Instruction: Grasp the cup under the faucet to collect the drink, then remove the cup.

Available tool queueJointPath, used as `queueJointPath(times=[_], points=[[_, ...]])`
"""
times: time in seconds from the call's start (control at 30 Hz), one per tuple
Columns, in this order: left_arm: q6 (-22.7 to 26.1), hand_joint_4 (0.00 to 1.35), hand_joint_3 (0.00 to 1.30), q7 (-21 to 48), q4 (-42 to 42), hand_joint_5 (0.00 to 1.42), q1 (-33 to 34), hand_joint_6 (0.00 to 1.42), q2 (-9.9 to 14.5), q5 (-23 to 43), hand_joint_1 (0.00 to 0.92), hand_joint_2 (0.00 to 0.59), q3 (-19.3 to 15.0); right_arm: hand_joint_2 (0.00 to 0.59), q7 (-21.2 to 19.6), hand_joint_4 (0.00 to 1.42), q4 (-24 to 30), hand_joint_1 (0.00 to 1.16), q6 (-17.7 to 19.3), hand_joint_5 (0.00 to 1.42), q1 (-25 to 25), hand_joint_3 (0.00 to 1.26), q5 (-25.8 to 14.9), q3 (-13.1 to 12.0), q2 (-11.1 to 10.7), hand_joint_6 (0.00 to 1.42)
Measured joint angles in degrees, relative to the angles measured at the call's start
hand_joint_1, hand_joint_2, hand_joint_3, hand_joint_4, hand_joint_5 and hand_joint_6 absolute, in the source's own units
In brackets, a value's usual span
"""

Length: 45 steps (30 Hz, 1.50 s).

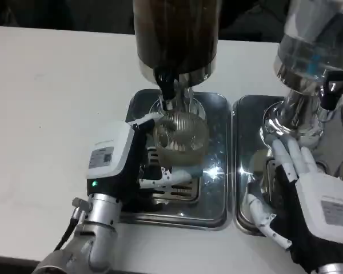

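Left hand point(123, 162) grips a clear ribbed plastic cup point(180, 134) under the dark dispenser's black faucet point(166, 85). Right hand point(308, 188), fingers spread, hovers in front of the clear dispenser's chrome base point(291, 117). Steel trays point(217, 211), white table point(51, 97).

The dark-filled cylindrical dispenser point(176, 34) and its black faucet point(166, 85) crowd the ribbed clear cup point(182, 134) from above — bare white table point(51, 114) lies open leftward.

Centre frame, the cup point(181, 135) sits under the faucet point(166, 85) on the left tray point(214, 214); a second dispenser point(308, 63) stands upper right on its tray point(246, 165).
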State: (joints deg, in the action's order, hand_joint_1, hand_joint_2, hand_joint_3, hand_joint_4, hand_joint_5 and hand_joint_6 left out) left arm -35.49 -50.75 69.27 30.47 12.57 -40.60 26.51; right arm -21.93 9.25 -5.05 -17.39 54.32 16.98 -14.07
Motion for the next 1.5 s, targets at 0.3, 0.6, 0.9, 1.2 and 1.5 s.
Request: queueJointPath(times=[0.3, 0.6, 0.9, 1.2, 1.5], points=[[-1.3, 0.52, 0.38, 1.9, 0.6, 0.71, -0.1, 0.71, 0.2, 0.6, 0.179, 0.026, -0.5, 0.477, 0.0, 0.0, -0.4, 0.22, 0.1, 0.04, 0.9, 0.06, -0.2, 0.0, 0.0, 0.2], [-2.3, 0.38, 0.29, 2.0, 0.1, 0.57, -0.3, 0.54, 1.0, 1.8, 0.039, 0.01, -0.9, 0.476, 0.0, 0.0, -1.7, 0.22, 0.3, 0.03, 2.1, 0.06, -0.7, 0.0, -0.2, 0.2], [-4.3, 0.38, 0.29, -0.4, -3.5, 0.58, -2.0, 0.59, 3.6, 2.2, 0.0, 0.0, -2.8, 0.471, 0.0, 0.0, -2.7, 0.22, 0.5, 0.03, 3.3, 0.06, -1.2, -0.1, -0.5, 0.2], [-7.8, 0.38, 0.24, -0.3, -11.0, 0.54, -8.8, 0.59, 8.0, 4.9, 0.0, 0.0, -7.4, 0.436, 0.0, 0.0, -3.2, 0.2, 1.2, 0.02, 3.7, 0.05, -2.3, -0.2, -0.8, 0.17], [-11.1, 0.26, 0.19, 5.5, -26.7, 0.34, -20.1, 0.3, 11.8, 10.2, 0.0, 0.0, -14.5, 0.401, 0.5, 0.0, -3.2, 0.19, 3.7, 0.0, 3.6, 0.01, -6.6, -0.3, -0.9, 0.13]])
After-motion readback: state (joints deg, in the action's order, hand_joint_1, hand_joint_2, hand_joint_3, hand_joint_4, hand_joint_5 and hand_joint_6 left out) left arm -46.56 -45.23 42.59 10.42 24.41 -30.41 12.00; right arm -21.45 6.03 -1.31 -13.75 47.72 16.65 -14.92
